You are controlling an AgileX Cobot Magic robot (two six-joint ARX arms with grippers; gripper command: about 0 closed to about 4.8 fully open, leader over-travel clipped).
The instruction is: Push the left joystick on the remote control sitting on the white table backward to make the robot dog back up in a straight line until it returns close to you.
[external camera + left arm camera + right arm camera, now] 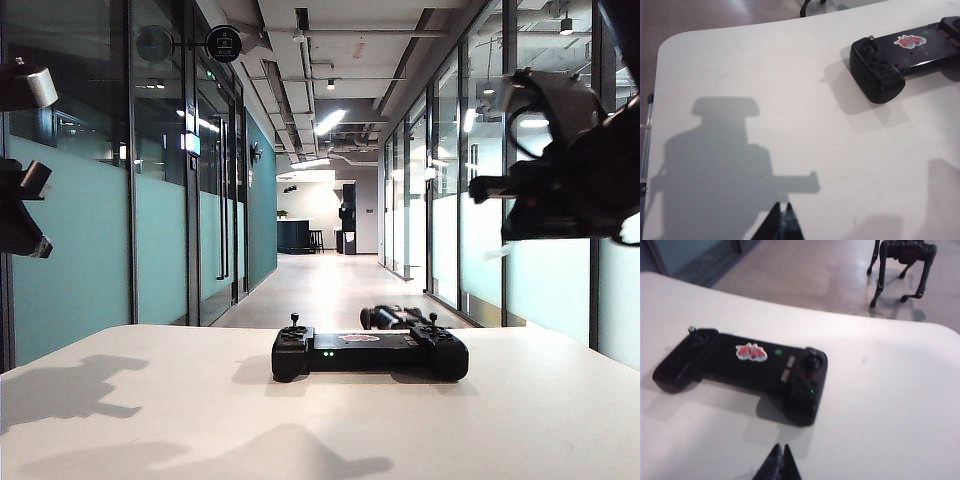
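Left gripper point(781, 220): your raised left arm's fingertips meet, empty.
Right gripper point(779, 462): pinched together, empty, above the table.
Remote control: mid white table point(520, 420).
Robot dog point(901, 265): standing beyond the far edge, clear only to your right wrist.

1. The left gripper point(784, 220) sits at the frame's near edge, its dark fingers point(775, 222) pressed together into a point, above bare tabletop point(765, 65).
2. The remote control point(900, 57) lies flat on the tabletop, well apart from the gripper; its far end is cut off by the frame.
3. A red-and-white sticker point(909, 40) and a green light point(925, 32) mark its flat middle.
4. The arm's shadow point(720, 170) falls on the tabletop.
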